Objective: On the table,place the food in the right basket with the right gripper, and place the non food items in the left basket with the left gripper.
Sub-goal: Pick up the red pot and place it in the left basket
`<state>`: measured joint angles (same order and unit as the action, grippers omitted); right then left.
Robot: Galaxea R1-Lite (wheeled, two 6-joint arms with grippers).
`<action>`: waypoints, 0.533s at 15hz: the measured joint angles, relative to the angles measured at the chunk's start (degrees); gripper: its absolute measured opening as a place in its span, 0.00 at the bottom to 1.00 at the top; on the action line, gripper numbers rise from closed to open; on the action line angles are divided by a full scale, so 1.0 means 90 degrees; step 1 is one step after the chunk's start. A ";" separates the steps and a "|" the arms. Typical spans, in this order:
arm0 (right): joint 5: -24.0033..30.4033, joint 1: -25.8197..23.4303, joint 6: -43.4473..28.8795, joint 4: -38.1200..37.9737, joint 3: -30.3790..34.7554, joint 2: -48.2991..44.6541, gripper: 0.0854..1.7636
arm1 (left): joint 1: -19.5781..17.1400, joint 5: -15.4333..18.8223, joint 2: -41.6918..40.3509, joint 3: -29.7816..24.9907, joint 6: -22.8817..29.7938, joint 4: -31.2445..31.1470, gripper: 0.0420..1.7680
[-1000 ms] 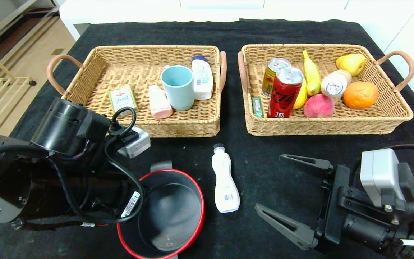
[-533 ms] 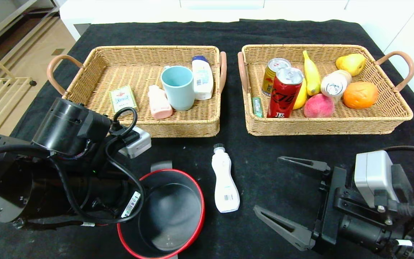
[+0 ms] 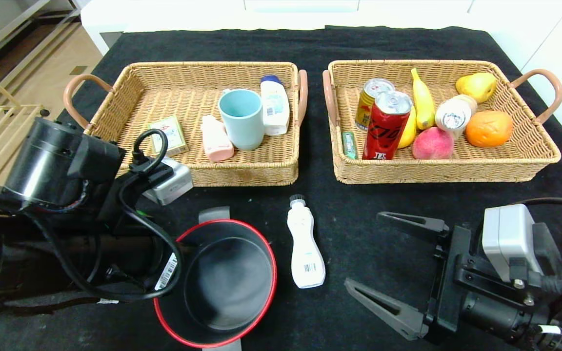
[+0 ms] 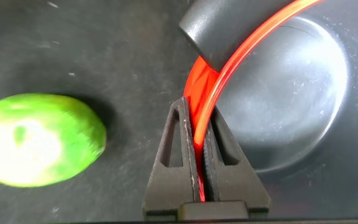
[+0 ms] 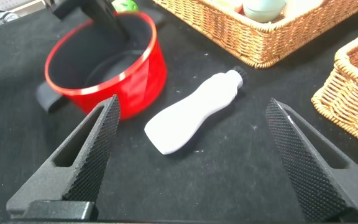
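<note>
A red pot (image 3: 222, 282) with a dark inside is at the front left of the black table. My left gripper (image 4: 196, 106) is shut on its red rim (image 4: 241, 56), one finger inside and one outside. In the head view my left arm (image 3: 66, 195) hides that gripper. A green round fruit (image 4: 39, 140) lies on the cloth beside the pot. It is hidden under the arm in the head view. A white bottle (image 3: 305, 248) lies flat at the front middle. My right gripper (image 3: 365, 248) stands open to the right of the bottle, holding nothing.
The left basket (image 3: 130, 83) holds a teal cup (image 3: 242, 119), a pink bottle (image 3: 216, 139), a white lotion bottle (image 3: 274, 105) and a green box (image 3: 166, 134). The right basket (image 3: 530, 141) holds a red can (image 3: 386, 126), another can and several fruits.
My left arm has risen a little and the red pot has moved with it. The right gripper has stayed almost still and open.
</note>
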<state>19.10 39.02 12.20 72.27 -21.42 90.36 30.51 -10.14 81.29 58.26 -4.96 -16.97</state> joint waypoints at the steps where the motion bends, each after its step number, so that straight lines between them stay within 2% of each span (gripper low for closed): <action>1: 0.0003 0.0000 0.0003 0.0000 0.0000 0.0000 0.97 | -0.0004 -0.0003 -0.0129 0.0001 0.0007 0.0005 0.08; 4: 0.0000 0.0000 0.0003 0.0000 0.0007 0.0012 0.97 | -0.0257 -0.0009 -0.0512 0.0176 0.0024 0.0020 0.08; 8: -0.0007 -0.0009 0.0003 0.0000 -0.0003 0.0012 0.97 | -0.0935 0.0034 -0.0696 0.0708 0.0276 0.0030 0.08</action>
<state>19.04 38.94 12.23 72.27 -21.44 90.47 22.10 -9.84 75.02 64.63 -2.47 -16.70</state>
